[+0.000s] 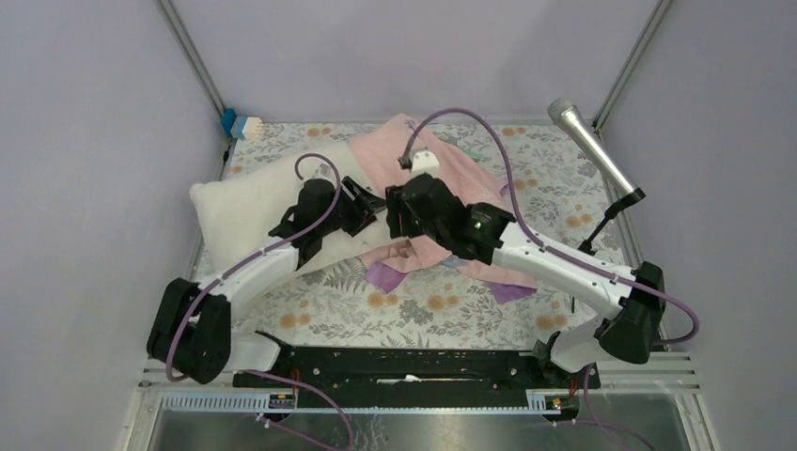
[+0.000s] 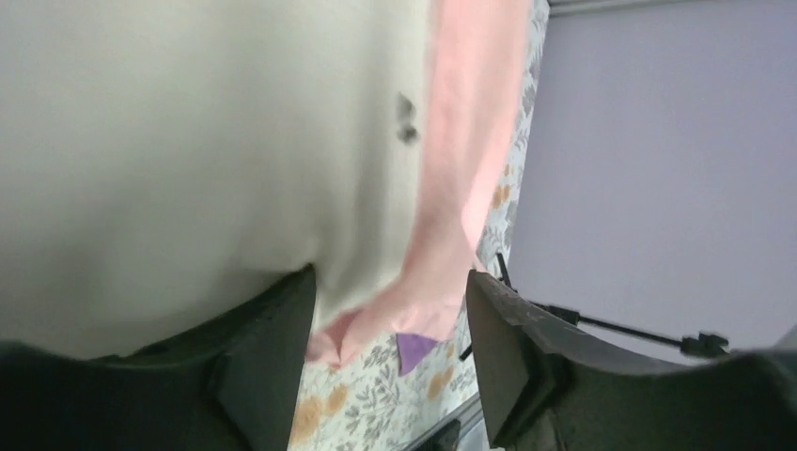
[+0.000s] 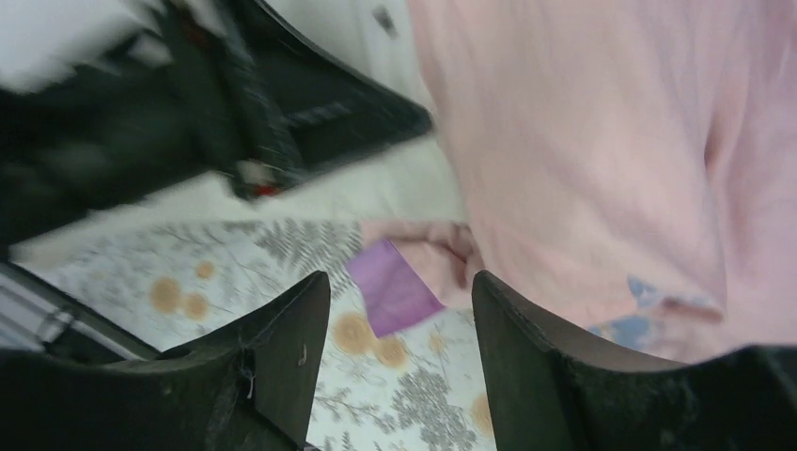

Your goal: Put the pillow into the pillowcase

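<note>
Step, seemingly: opening pillowcase (image 1: 451, 169) beside pillow (image 1: 240, 202); left gripper (image 2: 390, 277), right gripper (image 3: 399, 277) both spread, holding nothing; next needs hem pinched, lifted.

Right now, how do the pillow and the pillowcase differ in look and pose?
The pillow is plain cream; the pillowcase is pale pink with blue prints and purple lining. The pillow is plump and lies to the left; the pillowcase is thin, crumpled, and spreads centre-right. Both are soft and rest on the floral table cloth.

Overhead looks down from behind — both wrist views (close) share the pillowcase (image 3: 583, 141).
</note>
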Motion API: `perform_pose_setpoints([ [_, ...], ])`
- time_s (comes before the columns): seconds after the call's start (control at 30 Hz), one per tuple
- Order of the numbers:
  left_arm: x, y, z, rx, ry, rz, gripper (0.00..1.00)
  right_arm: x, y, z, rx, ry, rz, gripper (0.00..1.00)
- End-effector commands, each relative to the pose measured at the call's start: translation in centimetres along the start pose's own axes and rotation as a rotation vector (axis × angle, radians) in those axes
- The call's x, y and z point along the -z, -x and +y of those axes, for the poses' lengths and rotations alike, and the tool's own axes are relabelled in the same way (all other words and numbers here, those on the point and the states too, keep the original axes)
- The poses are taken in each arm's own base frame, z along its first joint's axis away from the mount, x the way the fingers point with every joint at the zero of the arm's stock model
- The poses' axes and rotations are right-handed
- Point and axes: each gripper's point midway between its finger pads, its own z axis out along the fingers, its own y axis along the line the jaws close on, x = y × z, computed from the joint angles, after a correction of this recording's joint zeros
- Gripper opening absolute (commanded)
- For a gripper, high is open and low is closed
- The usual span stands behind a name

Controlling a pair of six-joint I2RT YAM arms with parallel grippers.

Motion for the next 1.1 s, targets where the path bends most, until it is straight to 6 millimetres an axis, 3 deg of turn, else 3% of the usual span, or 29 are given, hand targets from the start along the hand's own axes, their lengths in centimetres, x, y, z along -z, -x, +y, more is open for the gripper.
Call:
perform_pose_setpoints([
  [0.0,4.4,-0.2,-3.0,-0.204,-0.026,0.016,0.66,-1.8,-4.5,-1.9,-0.098,-0.058,-0.008,0.64],
  [0.07,6.7,0.2,-3.1,-0.264,-0.004,-0.027,0.72,-2.5,-6.0,-2.6,-0.098,-0.079,0.000,0.64],
  [0.2,10.6,1.4,-1.4,-0.333,0.106,-0.110,0.88,-4.1,-8.0,-3.7,-0.069,-0.121,0.000,0.65],
  [0.3,13.3,3.6,0.8,-0.396,0.256,-0.224,0.98,-5.2,-9.0,-4.9,-0.039,-0.182,0.005,0.65],
  [0.4,15.4,6.4,2.7,-0.470,0.417,-0.341,0.99,-5.9,-9.6,-5.9,0.000,-0.237,0.009,0.66],
  [0.53,15.5,9.1,6.0,-0.493,0.621,-0.425,0.99,-6.8,-10.2,-6.8,0.053,-0.290,0.016,0.67],
  [0.7,11.9,9.6,10.1,-0.454,0.715,-0.397,0.98,-8.0,-10.7,-7.9,0.131,-0.362,0.026,0.65],
  [0.73,11.0,9.5,10.4,-0.454,0.706,-0.378,0.93,-8.2,-10.8,-8.0,0.149,-0.367,0.031,0.62],
  [0.77,10.0,9.1,10.5,-0.452,0.678,-0.355,0.81,-8.4,-10.7,-7.9,0.166,-0.364,0.035,0.57],
  [0.87,8.0,7.7,9.9,-0.411,0.575,-0.308,0.10,-8.6,-10.0,-7.1,0.202,-0.338,0.045,0.32],
  [0.9,7.7,7.1,9.4,-0.384,0.530,-0.297,0.00,-8.5,-9.4,-6.4,0.206,-0.314,0.043,0.22],
  [0.97,7.3,5.5,7.6,-0.336,0.429,-0.284,0.00,-8.2,-7.9,-4.4,0.211,-0.239,0.030,0.04],
  [1.07,7.6,2.6,4.1,-0.268,0.309,-0.283,0.00,-6.8,-4.9,0.6,0.209,-0.050,-0.003,0.00],
])
